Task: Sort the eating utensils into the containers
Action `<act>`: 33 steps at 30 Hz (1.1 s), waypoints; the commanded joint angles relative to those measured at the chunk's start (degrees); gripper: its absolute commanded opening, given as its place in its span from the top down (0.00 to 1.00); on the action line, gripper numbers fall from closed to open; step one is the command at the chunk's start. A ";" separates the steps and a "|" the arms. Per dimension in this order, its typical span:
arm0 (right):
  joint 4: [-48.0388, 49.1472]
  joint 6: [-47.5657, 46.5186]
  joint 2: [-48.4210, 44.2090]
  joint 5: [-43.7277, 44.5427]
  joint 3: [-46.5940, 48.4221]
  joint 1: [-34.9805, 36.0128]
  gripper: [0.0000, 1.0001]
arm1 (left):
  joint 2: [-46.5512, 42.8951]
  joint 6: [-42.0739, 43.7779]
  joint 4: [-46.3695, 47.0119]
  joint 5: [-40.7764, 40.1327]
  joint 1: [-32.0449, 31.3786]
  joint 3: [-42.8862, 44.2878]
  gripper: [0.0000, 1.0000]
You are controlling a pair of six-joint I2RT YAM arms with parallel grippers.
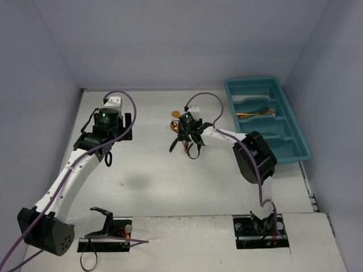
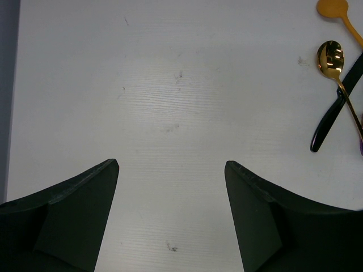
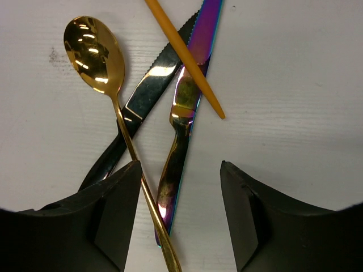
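Four utensils lie crossed in one heap on the table [image 2: 170, 85], to the left of the tray [image 1: 300, 153], and none of them is seen whole. In the right wrist view the near ends of the handles run under the right gripper [image 3: 180, 164]. Its jaws stand open, with the handle of the purple-iridescent knife [image 3: 195, 51] between the fingers and that of the gold spoon [image 3: 93, 51] just beside one finger; whether either finger touches metal I cannot tell. The black knife [image 3: 144, 96] lies under both. The orange handle [image 3: 184, 56] crosses on top, and its far end is cut off by the frame. From above, the gripper hides most of the heap.

Farther left of the tray, the left gripper [image 2: 172, 164] hangs with its jaws open over bare table.

One teal tray is divided crosswise into about four compartments. Gold pieces [image 1: 255, 113] lie in the second compartment from the far end, too small to count.
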 commanded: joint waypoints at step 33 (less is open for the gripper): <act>1.38 1.34 -5.59 5.71 -15.07 -14.96 1.00 | -0.23 0.60 2.38 0.61 0.53 0.72 0.27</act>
